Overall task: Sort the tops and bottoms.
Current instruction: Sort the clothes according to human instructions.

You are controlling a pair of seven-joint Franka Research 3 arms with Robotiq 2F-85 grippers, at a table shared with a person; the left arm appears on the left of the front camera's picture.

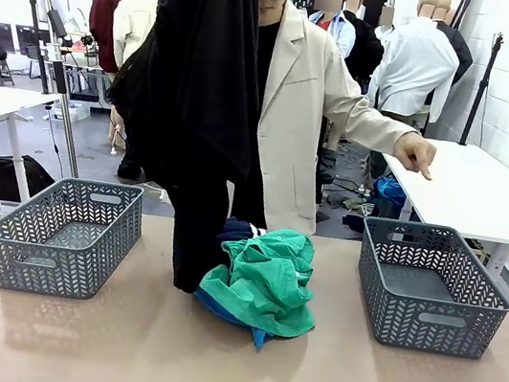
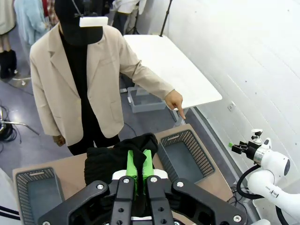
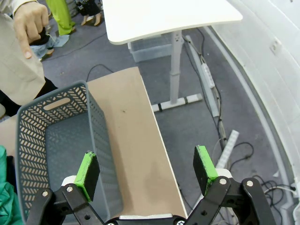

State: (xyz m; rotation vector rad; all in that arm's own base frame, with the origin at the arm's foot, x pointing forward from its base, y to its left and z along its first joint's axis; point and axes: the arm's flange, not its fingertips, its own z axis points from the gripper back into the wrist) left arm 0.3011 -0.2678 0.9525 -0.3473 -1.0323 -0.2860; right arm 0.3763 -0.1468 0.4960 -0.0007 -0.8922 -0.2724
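While the left gripper (image 2: pixel 139 158) is holding its green pads pinched together on a fold of the black garment (image 1: pixel 192 94), the cloth is hanging in a long drape over the middle of the table (image 1: pixel 207 368). Its lower end is reaching down just beside the pile. The person's hand (image 1: pixel 415 154) is pointing toward the right basket (image 1: pixel 428 320), and the left basket (image 1: pixel 61 248) is sitting on the opposite side. Between the baskets, the emerald green garment (image 1: pixel 265 280) is lying crumpled on top of the pile. The dark navy garment (image 1: pixel 240 231) is peeking out behind it, and the bright blue garment (image 1: pixel 258 335) is showing under its front edge. The right gripper (image 3: pixel 146 164) is hovering out past the right basket and the table's edge with its fingers spread wide, gripping nothing.

The step in hand is probably carrying the black piece to the basket being pointed at. Doing it well is likely calling for enough height that the trailing hem is clearing both the pile and the basket rim, since a dragging end could pull the green cloth along. The right arm is leaving that airspace free. Lowering the cloth well inside the walls before opening should help it fold in rather than drape over the rim.
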